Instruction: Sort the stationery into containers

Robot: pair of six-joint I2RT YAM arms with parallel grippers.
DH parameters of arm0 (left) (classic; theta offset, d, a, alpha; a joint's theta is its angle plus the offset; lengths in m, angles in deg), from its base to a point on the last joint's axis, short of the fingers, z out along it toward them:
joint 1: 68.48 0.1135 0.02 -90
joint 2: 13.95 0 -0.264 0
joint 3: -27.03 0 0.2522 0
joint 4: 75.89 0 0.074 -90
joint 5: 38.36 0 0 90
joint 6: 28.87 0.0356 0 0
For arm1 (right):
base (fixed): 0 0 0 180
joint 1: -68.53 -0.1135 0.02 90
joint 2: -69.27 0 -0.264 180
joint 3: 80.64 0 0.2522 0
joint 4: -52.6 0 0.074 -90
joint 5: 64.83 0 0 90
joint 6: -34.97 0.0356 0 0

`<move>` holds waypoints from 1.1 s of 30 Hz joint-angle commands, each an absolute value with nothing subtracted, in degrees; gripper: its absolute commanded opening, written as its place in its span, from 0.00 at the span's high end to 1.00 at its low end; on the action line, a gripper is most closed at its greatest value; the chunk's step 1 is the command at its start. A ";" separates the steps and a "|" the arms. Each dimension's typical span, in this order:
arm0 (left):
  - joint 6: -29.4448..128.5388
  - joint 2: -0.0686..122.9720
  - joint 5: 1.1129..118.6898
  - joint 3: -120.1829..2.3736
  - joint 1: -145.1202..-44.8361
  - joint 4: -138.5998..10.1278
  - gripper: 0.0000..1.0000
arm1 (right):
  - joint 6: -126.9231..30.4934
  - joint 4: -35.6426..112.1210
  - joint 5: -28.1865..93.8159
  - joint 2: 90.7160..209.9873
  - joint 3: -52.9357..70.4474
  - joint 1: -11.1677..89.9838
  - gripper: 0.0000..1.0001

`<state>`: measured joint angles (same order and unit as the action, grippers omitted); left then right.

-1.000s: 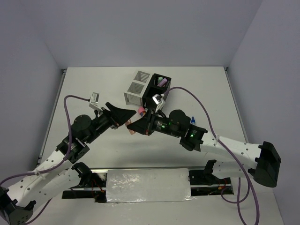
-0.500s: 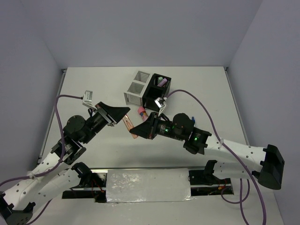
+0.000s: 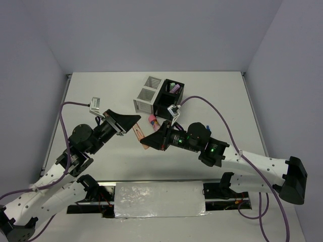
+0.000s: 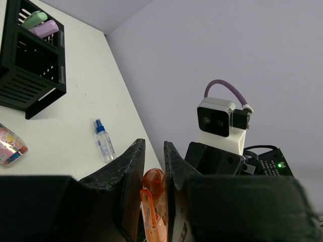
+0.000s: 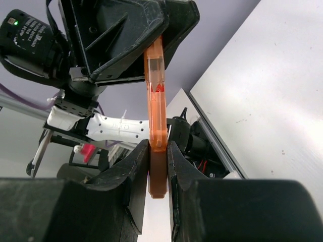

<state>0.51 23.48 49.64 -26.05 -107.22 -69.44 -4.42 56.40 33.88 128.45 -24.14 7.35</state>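
1. We are seeing the left gripper (image 4: 152, 160) pinching the orange pen (image 4: 153, 201) between narrow-set fingers. The right gripper (image 5: 158, 154) is clamping the same pen's other end, so both are holding it in the air, on the near-left side of the black box (image 3: 169, 97).
2. The two wrist views are showing each grip up close. The top view is showing only the pen bridging the two dark gripper tips.
3. The left wrist view is also showing a clear blue-capped bottle (image 4: 103, 141) lying on the table (image 3: 101, 91), apart from the black box. We are finding only this bottle's blue cap in the top view.
4. We are counting two containers, with the white box (image 3: 147, 94) touching the black box's left side.
5. We are counting two pens, a green pen (image 4: 34, 19) and a purple pen (image 4: 44, 28), sitting together in one far compartment of the black box.
6. We are counting one pink tube (image 3: 151, 120), lying just beside the black box's near-left corner, plus one bottle and one orange pen.
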 commanded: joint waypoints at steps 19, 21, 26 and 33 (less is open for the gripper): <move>-0.49 21.73 51.20 -20.67 -107.41 -74.44 1.00 | -10.11 65.37 31.15 130.70 -15.91 6.66 1.00; -0.31 21.47 51.20 -19.79 -107.50 -74.79 1.00 | -11.25 64.51 30.62 132.28 -13.98 7.18 1.00; 1.18 20.23 54.18 -17.15 -107.68 -76.37 1.00 | -14.33 59.68 33.42 139.64 -0.64 10.77 1.00; 3.38 17.16 53.75 -12.06 -114.08 -76.81 1.00 | -14.52 51.93 37.04 151.70 18.63 17.45 1.00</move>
<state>1.38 17.44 40.53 -17.13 -107.48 -87.37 -12.73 36.31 46.80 150.41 8.54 10.63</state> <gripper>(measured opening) 0.304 0.250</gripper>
